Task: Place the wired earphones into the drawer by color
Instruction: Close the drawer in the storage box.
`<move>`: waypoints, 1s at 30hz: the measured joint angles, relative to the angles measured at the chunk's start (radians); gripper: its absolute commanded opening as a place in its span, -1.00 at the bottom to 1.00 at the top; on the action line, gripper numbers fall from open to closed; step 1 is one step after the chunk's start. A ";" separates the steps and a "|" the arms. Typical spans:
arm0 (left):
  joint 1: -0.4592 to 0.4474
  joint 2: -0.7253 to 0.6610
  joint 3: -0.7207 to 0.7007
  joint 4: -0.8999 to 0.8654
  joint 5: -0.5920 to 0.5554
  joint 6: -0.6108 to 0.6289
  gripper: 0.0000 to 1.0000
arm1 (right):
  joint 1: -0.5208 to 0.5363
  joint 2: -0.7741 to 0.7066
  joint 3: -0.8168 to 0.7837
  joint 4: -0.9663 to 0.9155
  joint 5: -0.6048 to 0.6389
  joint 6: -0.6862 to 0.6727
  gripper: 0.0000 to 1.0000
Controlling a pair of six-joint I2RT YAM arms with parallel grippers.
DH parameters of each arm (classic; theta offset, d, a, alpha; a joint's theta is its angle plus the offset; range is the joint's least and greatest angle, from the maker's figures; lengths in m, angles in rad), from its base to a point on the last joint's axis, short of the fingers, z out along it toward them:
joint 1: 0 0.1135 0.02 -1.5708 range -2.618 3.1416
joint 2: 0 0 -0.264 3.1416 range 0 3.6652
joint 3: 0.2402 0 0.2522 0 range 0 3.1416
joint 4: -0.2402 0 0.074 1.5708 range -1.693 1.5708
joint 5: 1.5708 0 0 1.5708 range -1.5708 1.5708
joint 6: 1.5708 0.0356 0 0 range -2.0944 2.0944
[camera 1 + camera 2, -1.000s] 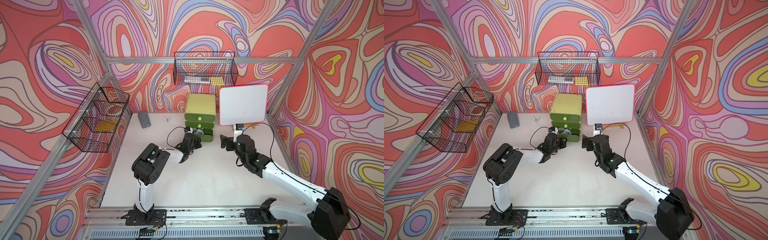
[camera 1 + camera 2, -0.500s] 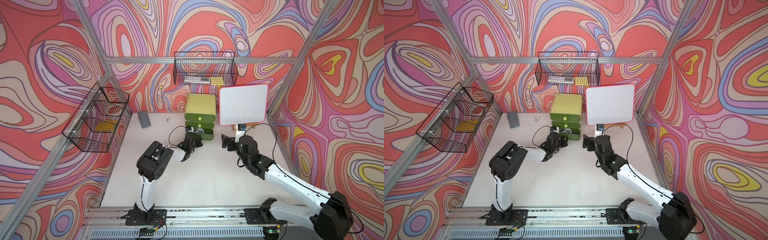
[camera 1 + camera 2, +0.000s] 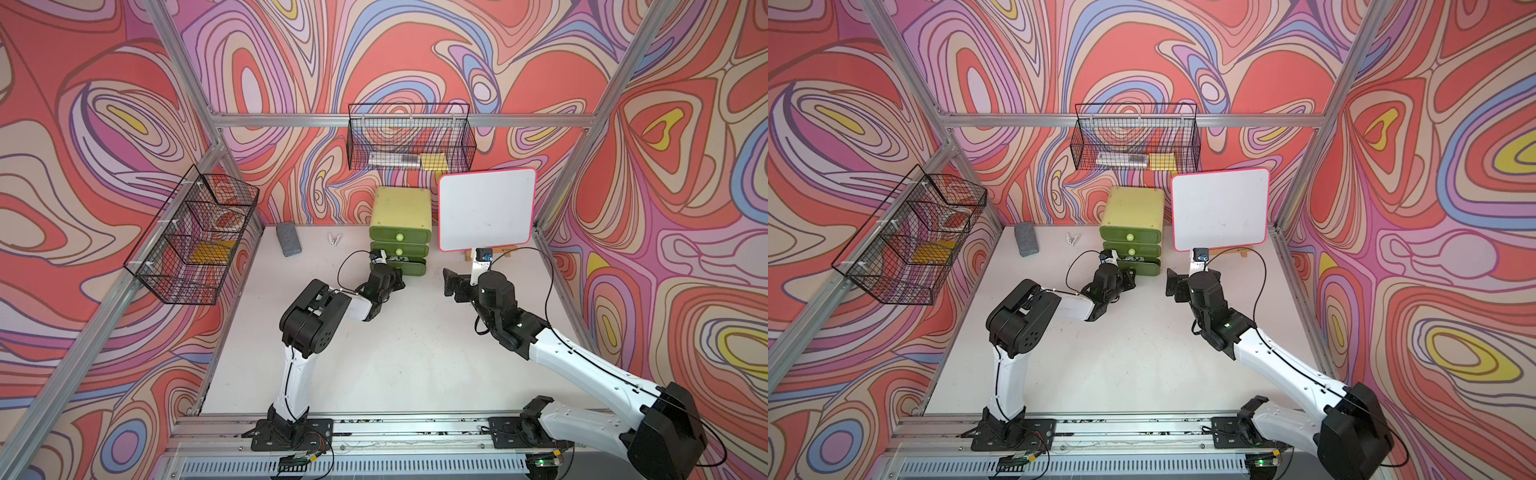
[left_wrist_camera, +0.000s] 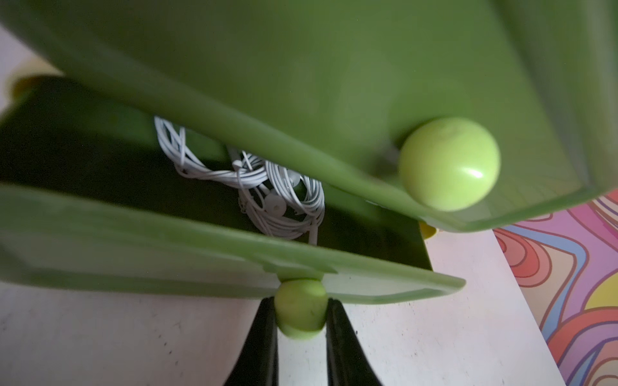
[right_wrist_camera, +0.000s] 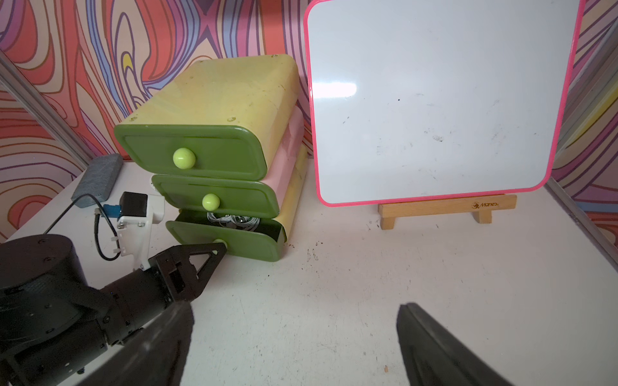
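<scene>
The drawer (image 3: 401, 212) (image 3: 1133, 210) (image 5: 214, 100) is a yellow-green cabinet with three dark-green drawers, standing at the back of the table. Its bottom drawer front (image 5: 247, 245) (image 4: 167, 267) is pulled out a little. White wired earphones (image 4: 277, 197) (image 5: 230, 220) lie coiled inside it. My left gripper (image 4: 301, 310) (image 3: 397, 276) (image 3: 1128, 276) is shut on the bottom drawer's round knob (image 4: 300, 309). My right gripper (image 5: 294, 310) (image 3: 451, 284) (image 3: 1173, 284) is open and holds nothing, high over the table to the right of the cabinet. The two upper drawers are shut.
A pink-framed whiteboard (image 3: 486, 210) on a wooden stand is right beside the cabinet. A grey eraser (image 3: 288, 243) and a white clip (image 3: 336, 239) lie at the back left. Black wire baskets hang on the back wall (image 3: 409, 143) and the left wall (image 3: 195, 245).
My left arm's elbow has swung to the right, and its gripper has edged toward the cabinet with the knob still in it. The right arm has barely moved.
</scene>
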 measured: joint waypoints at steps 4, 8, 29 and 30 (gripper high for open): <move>0.002 0.021 0.015 0.014 -0.001 0.000 -0.48 | 0.000 0.000 0.000 0.000 0.000 0.000 0.94; 0.006 0.043 0.031 0.033 -0.002 -0.001 -0.37 | 0.000 0.000 -0.003 0.000 0.001 0.000 0.94; 0.007 0.132 0.091 0.109 -0.029 -0.041 -0.31 | 0.000 0.000 -0.006 0.000 0.000 0.000 0.94; 0.007 0.136 0.092 0.112 -0.030 -0.043 -0.31 | 0.000 0.000 -0.006 0.000 0.001 0.000 0.94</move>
